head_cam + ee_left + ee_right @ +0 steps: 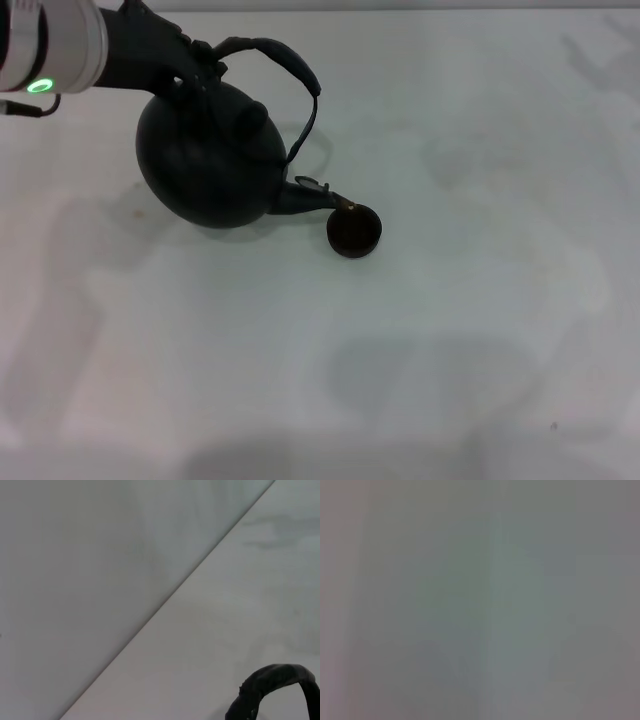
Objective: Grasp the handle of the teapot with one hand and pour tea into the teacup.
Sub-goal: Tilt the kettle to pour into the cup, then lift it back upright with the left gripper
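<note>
One teacup sits nearest on the white table, its rim just under the spout; behind it the tilted teapot hangs from the left gripper, clamped on the handle; the right arm is out of sight; tipping too sharply could overshoot the small cup and spill.

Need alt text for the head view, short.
A black teapot, held at its arched handle by the left hand, tilts with its spout over a small dark teacup on a white table. The right hand is out of view.
</note>
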